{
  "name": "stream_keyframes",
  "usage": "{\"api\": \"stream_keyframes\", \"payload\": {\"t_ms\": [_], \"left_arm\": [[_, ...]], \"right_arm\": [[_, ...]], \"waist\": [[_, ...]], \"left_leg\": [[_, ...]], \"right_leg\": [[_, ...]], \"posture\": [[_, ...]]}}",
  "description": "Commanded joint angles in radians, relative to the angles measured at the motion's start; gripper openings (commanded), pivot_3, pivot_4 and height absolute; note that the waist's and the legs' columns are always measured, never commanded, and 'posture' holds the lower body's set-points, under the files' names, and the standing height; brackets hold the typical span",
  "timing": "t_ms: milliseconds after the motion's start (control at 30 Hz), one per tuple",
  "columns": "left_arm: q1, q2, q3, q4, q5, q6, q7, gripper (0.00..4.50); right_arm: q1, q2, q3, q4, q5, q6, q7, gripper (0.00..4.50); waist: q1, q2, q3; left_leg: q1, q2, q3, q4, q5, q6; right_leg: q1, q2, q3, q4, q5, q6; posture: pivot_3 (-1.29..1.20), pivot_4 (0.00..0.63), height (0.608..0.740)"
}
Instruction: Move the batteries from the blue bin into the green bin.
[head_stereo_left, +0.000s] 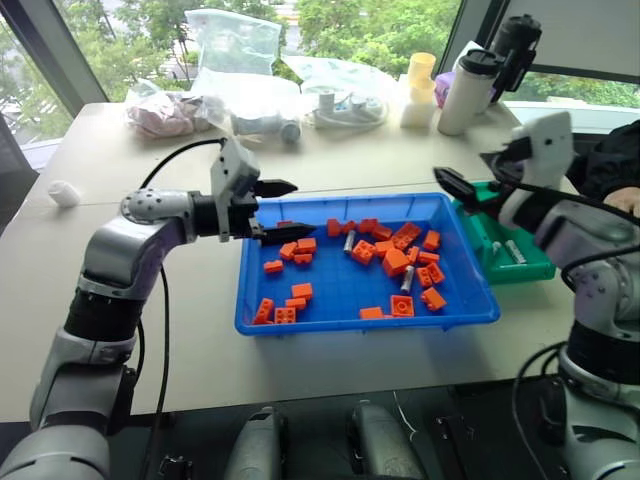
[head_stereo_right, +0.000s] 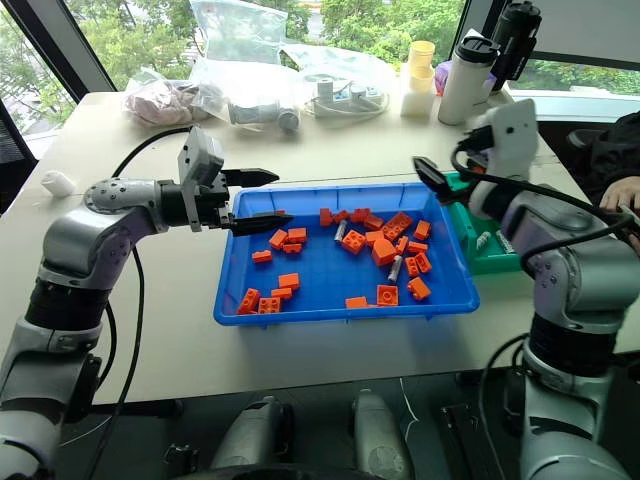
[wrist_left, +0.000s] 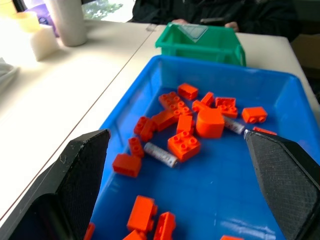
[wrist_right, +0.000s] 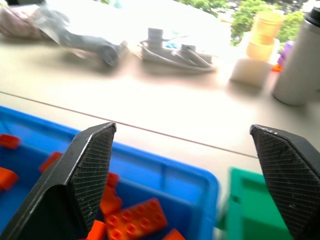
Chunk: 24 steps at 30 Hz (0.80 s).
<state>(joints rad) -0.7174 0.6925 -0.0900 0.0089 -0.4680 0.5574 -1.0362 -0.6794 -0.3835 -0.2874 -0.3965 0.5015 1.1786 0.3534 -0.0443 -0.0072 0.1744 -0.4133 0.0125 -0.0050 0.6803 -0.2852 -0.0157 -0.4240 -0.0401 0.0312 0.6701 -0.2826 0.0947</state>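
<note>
Left eye view has the blue bin (head_stereo_left: 345, 290) sitting on the pale desk (head_stereo_left: 130, 290), with the smaller green bin (head_stereo_left: 520, 262) touching its right end. Orange bricks (head_stereo_left: 395, 262) lie scattered over the blue floor, most of them toward the far right corner. Among them lie batteries (head_stereo_left: 349, 242): one upright-looking silver cylinder near the far middle and another (head_stereo_left: 407, 279) between bricks further right. Two more batteries (head_stereo_left: 515, 251) rest on the floor of the green bin.

The left pincer (head_stereo_left: 283, 210) hangs over the blue bin's left end, pointing toward the right along the tray, its two black fingers spread apart with nothing between them. In the left wrist view a battery (wrist_left: 160, 154) lies beside an orange brick, well ahead of the spread fingers (wrist_left: 82, 172).

The right pincer (head_stereo_left: 470, 190) hovers above the seam where the two bins meet, aimed left; its fingers (wrist_right: 87, 165) stand wide apart and empty in the right wrist view.

Along the desk's far edge stand plastic bags (head_stereo_left: 235, 60), a white bottle (head_stereo_left: 465, 92) and stacked yellow cups (head_stereo_left: 420, 85).
</note>
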Motion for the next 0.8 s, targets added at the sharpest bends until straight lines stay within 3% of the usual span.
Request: {"api": "stream_keyframes", "payload": {"t_ms": [33, 133, 433, 767, 800], "left_arm": [[0.001, 0.059, 0.037, -0.033, -0.014, 0.014, -0.061, 4.50], [0.040, 0.102, 0.053, -0.087, -0.030, 0.051, -0.075, 4.50], [0.190, 0.152, 0.215, -0.218, -0.087, 0.144, 0.019, 4.50], [0.253, 0.137, 0.195, -0.311, -0.131, 0.190, 0.041, 4.50], [0.252, 0.135, 0.194, -0.311, -0.130, 0.189, 0.044, 4.50]], "right_arm": [[-0.020, 0.093, 0.102, 0.064, 0.001, 0.123, -0.080, 4.40], [-0.038, 0.129, 0.176, 0.135, -0.041, 0.137, -0.127, 4.40], [-0.058, 0.158, 0.288, 0.239, -0.109, 0.147, -0.163, 4.40], [-0.061, 0.187, 0.319, 0.337, -0.185, 0.156, -0.210, 4.40], [-0.062, 0.191, 0.319, 0.351, -0.191, 0.153, -0.213, 4.17]], "waist": [[0.011, 0.000, 0.000], [0.031, 0.000, 0.000], [0.024, 0.000, 0.000], [0.024, 0.000, 0.000], [0.024, 0.000, 0.000]], "left_leg": [[0.000, 0.000, 0.000, -0.001, 0.000, 0.000], [-0.006, -0.005, 0.000, 0.001, 0.000, 0.000], [-0.009, -0.008, 0.000, 0.003, 0.000, 0.000], [-0.008, -0.005, 0.000, 0.003, 0.000, 0.000], [-0.008, -0.005, 0.000, 0.003, 0.000, 0.000]], "right_leg": [[0.000, -0.001, 0.000, 0.000, 0.000, 0.000], [-0.002, -0.007, -0.002, -0.001, 0.000, 0.000], [-0.004, -0.009, -0.003, -0.004, 0.001, 0.001], [-0.004, -0.007, -0.003, -0.003, 0.001, 0.001], [-0.004, -0.007, -0.003, -0.002, 0.001, 0.001]], "posture": [[0.00, 0.150, 0.740], [0.00, 0.150, 0.740], [0.00, 0.150, 0.740], [0.00, 0.150, 0.740], [0.00, 0.150, 0.740]]}}
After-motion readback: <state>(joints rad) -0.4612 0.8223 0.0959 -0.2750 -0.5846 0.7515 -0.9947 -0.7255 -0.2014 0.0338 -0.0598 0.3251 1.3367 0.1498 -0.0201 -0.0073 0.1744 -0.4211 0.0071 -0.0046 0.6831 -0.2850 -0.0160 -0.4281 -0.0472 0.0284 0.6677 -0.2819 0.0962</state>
